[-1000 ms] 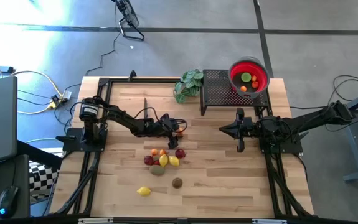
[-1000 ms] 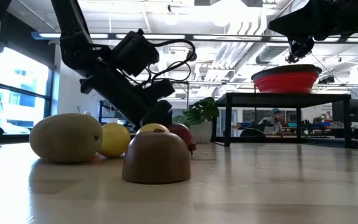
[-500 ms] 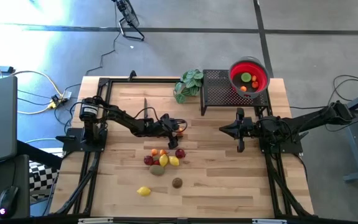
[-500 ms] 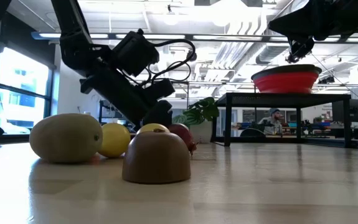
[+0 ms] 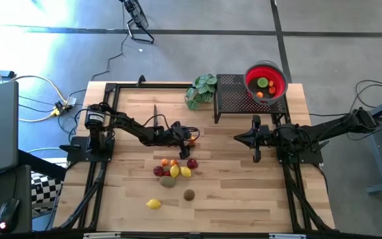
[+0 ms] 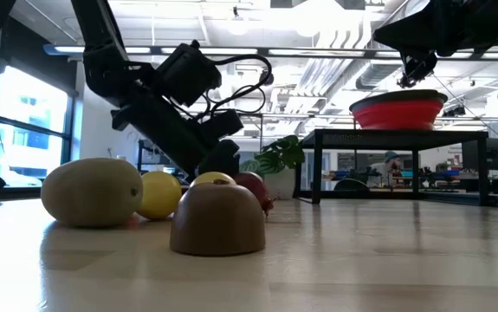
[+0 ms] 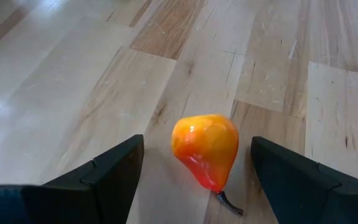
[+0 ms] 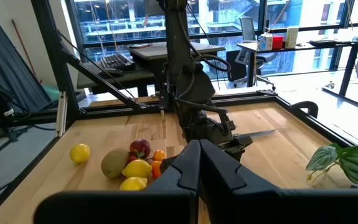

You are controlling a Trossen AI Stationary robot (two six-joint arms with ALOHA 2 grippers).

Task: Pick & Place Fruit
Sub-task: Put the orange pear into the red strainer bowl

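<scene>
Listing from the high view: my left gripper (image 5: 192,147) sits centre frame, just above the fruit cluster (image 5: 173,169) on the wooden table (image 5: 230,199); a lone yellow fruit (image 5: 153,204) lies lower left of the cluster, a brown fruit (image 5: 189,194) just below it; my right gripper (image 5: 254,138) waits right of centre, fingers pressed together, grasping nothing; red bowl (image 5: 266,81) at upper right on a black mesh stand (image 5: 232,96), holding a green and orange pieces; leafy plant (image 5: 202,89) beside the stand.

Low view: brown fruit (image 6: 218,218) in the foreground, left of centre; a green-brown fruit (image 6: 93,191) at left; yellow and red ones behind; left arm (image 6: 158,95) descending at upper left; red bowl (image 6: 397,111) on the stand at right.

Left wrist view: my two dark fingers (image 7: 104,171) spread wide; an orange pear-shaped fruit (image 7: 205,149) lies between them, untouched, stem toward the lower edge.

Right wrist view: my own fingers (image 8: 200,165) closed at lower centre; fruit cluster (image 8: 132,165) at lower left; left arm (image 8: 191,93) beyond it.
</scene>
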